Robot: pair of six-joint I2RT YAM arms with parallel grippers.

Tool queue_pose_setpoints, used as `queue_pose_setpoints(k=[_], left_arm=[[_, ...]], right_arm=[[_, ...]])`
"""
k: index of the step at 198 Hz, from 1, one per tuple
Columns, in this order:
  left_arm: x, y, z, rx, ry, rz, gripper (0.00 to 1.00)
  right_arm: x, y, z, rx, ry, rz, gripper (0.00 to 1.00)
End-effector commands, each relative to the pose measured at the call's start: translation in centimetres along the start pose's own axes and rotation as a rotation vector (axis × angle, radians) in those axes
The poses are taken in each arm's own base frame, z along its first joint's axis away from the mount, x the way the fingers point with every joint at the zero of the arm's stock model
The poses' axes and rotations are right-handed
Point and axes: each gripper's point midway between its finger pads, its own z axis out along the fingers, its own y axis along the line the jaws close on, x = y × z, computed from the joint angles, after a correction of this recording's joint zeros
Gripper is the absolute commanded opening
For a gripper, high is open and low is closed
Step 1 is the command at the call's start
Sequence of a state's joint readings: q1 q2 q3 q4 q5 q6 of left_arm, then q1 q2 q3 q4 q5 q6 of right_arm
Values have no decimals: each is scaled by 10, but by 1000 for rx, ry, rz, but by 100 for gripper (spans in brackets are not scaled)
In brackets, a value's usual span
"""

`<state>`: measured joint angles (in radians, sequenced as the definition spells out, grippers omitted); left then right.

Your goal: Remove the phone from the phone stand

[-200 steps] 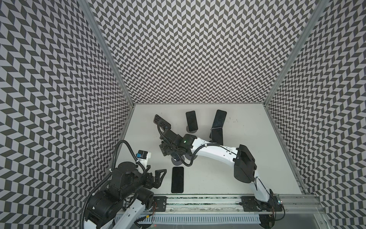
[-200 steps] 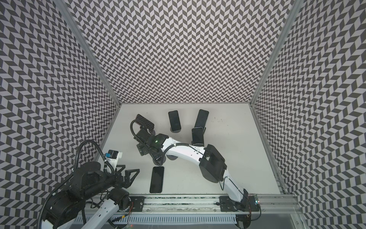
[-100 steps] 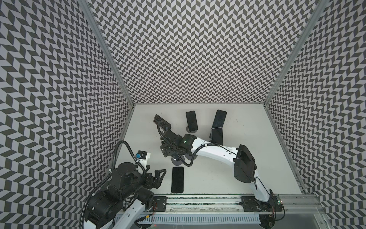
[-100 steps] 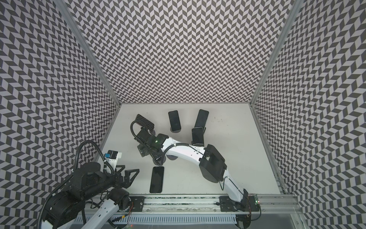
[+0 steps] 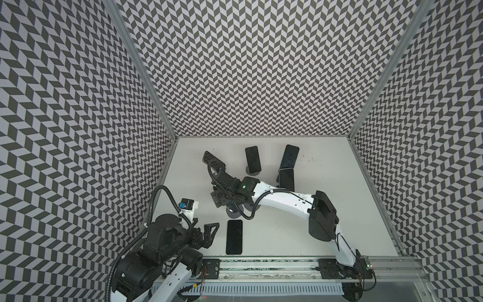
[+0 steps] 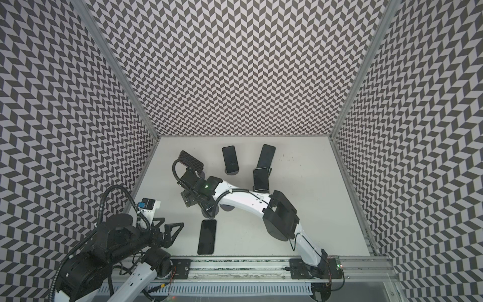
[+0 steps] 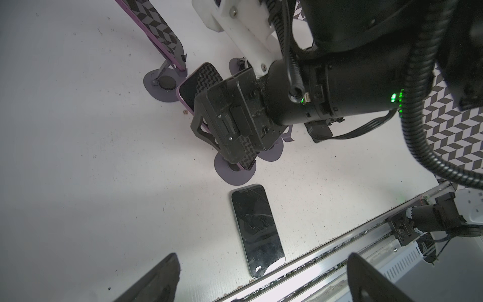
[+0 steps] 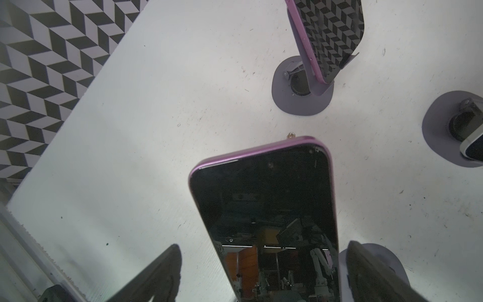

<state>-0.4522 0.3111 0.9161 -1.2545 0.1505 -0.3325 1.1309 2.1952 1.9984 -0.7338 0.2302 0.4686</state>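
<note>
the phone [image 8: 264,204], purple-edged and dark-screened, is seated tilted on its phone stand [image 7: 235,177], near the middle of the table [image 5: 339,209]. it has not yet been lifted.

the right gripper [image 8: 262,247] is placed over the phone's lower half, one finger on each long side. its jaws have been spread wider over the last second and now stand released: a clear gap is seen at one finger, while the other lies just beside the phone's edge; contact there cannot be confirmed. nothing is gripped. this is judged to be preparation for a grasp, so closing and lifting remain to be done.

against the earlier frame, no shift of the arm or the phone is noted; only the jaw spread differs.

the left gripper [image 6: 167,224] is held wide and empty near the front rail, beside a second phone [image 5: 234,236] lying flat.
</note>
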Motion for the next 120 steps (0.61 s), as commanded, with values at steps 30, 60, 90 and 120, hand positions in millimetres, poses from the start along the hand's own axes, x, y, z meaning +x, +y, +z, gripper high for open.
queue_pose_setpoints(k=[30, 60, 90, 120], left_arm=[[5, 3, 2, -12, 23, 2, 100], [5, 3, 2, -13, 27, 3, 100], [4, 2, 3, -12, 29, 5, 100], [5, 3, 5, -16, 40, 3, 100]], right_arm=[[4, -1, 14, 3, 15, 18, 96], [6, -1, 16, 7, 19, 9, 95], [6, -2, 18, 4, 19, 8, 94], [6, -4, 21, 8, 24, 7, 92]])
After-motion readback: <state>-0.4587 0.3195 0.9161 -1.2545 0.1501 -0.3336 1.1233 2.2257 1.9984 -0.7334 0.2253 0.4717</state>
